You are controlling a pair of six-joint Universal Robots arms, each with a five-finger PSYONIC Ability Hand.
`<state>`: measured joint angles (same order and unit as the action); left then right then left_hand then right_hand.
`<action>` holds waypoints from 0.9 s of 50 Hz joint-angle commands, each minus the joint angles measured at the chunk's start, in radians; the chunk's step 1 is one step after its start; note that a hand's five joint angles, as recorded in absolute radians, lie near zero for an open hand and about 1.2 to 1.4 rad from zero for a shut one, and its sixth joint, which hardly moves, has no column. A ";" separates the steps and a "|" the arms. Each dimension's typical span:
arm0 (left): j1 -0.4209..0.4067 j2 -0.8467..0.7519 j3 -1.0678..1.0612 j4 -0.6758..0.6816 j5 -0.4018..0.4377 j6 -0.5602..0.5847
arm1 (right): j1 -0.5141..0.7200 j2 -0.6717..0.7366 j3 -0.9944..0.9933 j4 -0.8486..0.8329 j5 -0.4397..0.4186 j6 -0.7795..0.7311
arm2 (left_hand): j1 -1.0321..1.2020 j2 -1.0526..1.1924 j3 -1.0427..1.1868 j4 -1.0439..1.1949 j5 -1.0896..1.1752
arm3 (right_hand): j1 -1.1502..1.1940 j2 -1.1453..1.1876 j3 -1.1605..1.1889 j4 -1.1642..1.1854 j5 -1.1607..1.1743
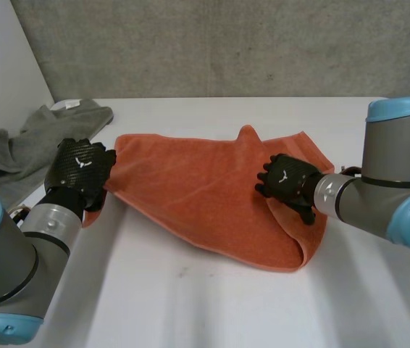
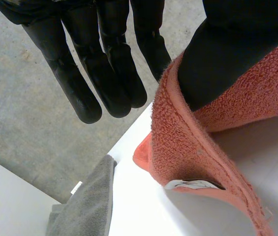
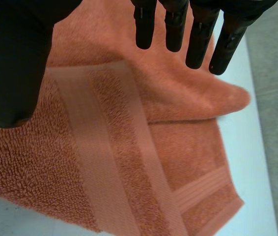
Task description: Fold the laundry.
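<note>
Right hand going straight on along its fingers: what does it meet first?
Probably the orange towel: its folded-over flap lies just ahead of the right hand's fingertips, with more towel beyond. Height above the cloth is unclear, so it may slide over it.

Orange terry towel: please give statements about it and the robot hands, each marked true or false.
The orange terry towel lies on the white table. True.
A crumpled grey cloth lies on top of the towel. False: it lies beside the towel, at the table's left side.
The right robot hand is over the towel, fingers straight. True.
The left robot hand is at the towel's middle. False: it is at the towel's left end.
</note>
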<state>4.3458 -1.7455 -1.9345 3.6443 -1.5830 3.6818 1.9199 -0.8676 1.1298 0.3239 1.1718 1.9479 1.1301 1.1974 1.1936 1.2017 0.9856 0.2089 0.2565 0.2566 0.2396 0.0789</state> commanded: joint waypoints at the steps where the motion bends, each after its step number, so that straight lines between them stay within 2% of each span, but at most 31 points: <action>1: -0.002 0.000 0.000 0.000 0.000 0.000 | 0.001 0.087 -0.068 -0.011 0.003 -0.010 | 0.266 0.199 0.203 0.195 0.236 | 0.167 0.119 0.119 0.136 0.122; 5: -0.002 0.000 0.000 0.000 -0.002 0.000 | 0.002 0.111 -0.084 -0.025 0.005 -0.021 | 0.266 0.199 0.203 0.195 0.236 | 0.193 0.146 0.145 0.162 0.149; 9: -0.002 0.000 -0.001 0.000 -0.002 0.000 | 0.002 0.128 -0.090 -0.039 0.008 -0.047 | 0.266 0.199 0.203 0.195 0.236 | 0.386 0.339 0.339 0.356 0.342; 11: 0.000 0.000 -0.001 -0.001 -0.002 0.000 | 0.002 0.130 -0.091 -0.045 0.014 -0.050 | 0.266 0.199 0.203 0.195 0.236 | 0.834 0.787 0.786 0.803 0.790; 14: 0.004 0.000 0.000 -0.001 -0.002 0.001 | 0.001 0.118 -0.085 -0.049 0.025 -0.038 | 0.266 0.199 0.203 0.195 0.236 | 1.186 1.139 1.138 1.155 1.142; 24: 0.021 -0.009 -0.001 -0.016 -0.002 0.001 | -0.024 -0.004 0.030 -0.039 0.026 0.026 | 0.266 0.199 0.203 0.195 0.236 | 1.187 1.140 1.140 1.157 1.143; 26: 0.029 -0.012 -0.001 -0.022 0.000 0.000 | -0.073 -0.040 0.068 -0.042 0.019 0.078 | 0.261 0.193 0.197 0.189 0.231 | 1.187 1.140 1.140 1.157 1.143; 33: 0.035 -0.037 -0.001 -0.056 0.005 0.000 | -0.223 -0.171 0.186 -0.051 -0.007 0.310 | -0.103 -0.170 -0.166 -0.174 -0.133 | 1.187 1.140 1.140 1.157 1.143; 34: 0.035 -0.045 0.000 -0.067 0.006 0.000 | -0.239 -0.178 0.202 -0.052 -0.007 0.328 | -0.237 -0.304 -0.301 -0.309 -0.267 | 1.187 1.140 1.140 1.157 1.143; 36: 0.034 -0.052 0.000 -0.075 0.006 0.000 | -0.269 -0.188 0.232 -0.055 -0.007 0.356 | -0.332 -0.399 -0.395 -0.404 -0.362 | 1.187 1.140 1.140 1.157 1.143; 45: 0.057 -0.106 0.002 -0.111 0.008 0.000 | -0.374 -0.247 0.419 -0.149 0.009 0.518 | -0.467 -0.535 -0.531 -0.539 -0.497 | 1.187 1.140 1.140 1.157 1.143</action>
<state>4.3847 -1.8197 -1.9336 3.5506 -1.5765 3.6814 1.5904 -1.0714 1.4468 0.2314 1.1749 2.3784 0.6273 0.6238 0.6242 0.6188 0.4363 0.9779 1.1718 1.1793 1.1874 0.9894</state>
